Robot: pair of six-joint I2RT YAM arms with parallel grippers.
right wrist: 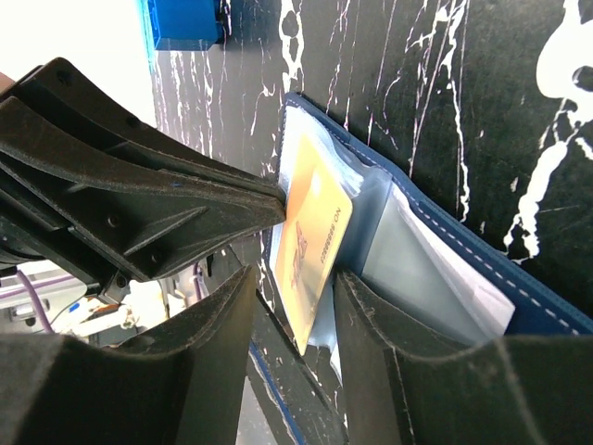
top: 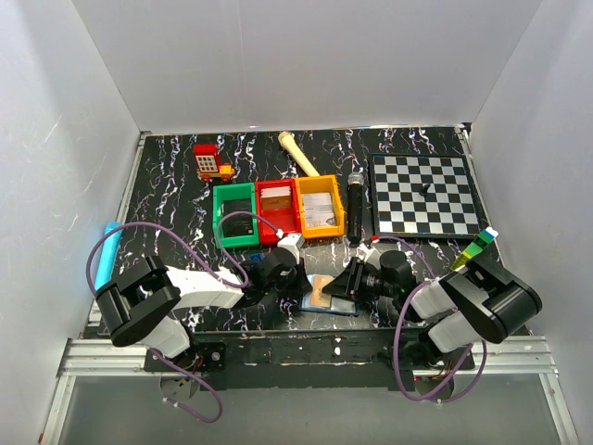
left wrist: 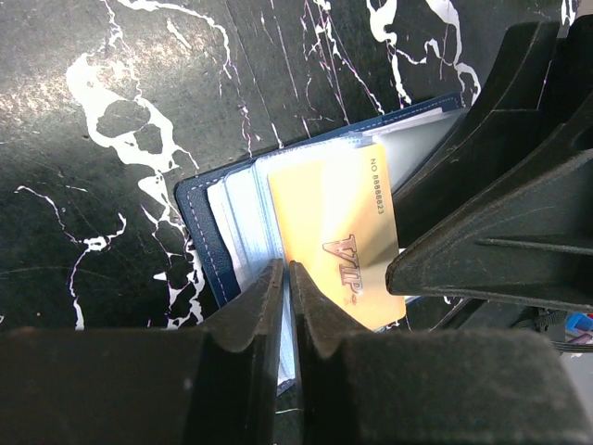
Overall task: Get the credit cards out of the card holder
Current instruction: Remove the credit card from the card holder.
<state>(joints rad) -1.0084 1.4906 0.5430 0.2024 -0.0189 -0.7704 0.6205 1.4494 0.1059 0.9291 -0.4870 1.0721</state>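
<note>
Left wrist view, one card holder (left wrist: 199, 232): lies open on the bench (left wrist: 93, 102) between the arms, near its front edge, with a gold credit card (left wrist: 338, 232) partly out of the clear sleeves. Fittings: left claw (left wrist: 285, 278) pressed almost together at the holder's edge, hold on a sleeve uncertain; right claw (right wrist: 296, 278) spread astride the card. Handling: keep the holder pinned flat and draw the card straight along its sleeve, since the bins (top: 278, 211) crowd the far side and the front edge is close.

Fixed overhead camera looks down on the whole table (top: 176, 176); both wrist cameras, very close and facing each other, share the card holder (left wrist: 197, 232), lower centre overhead.
</note>
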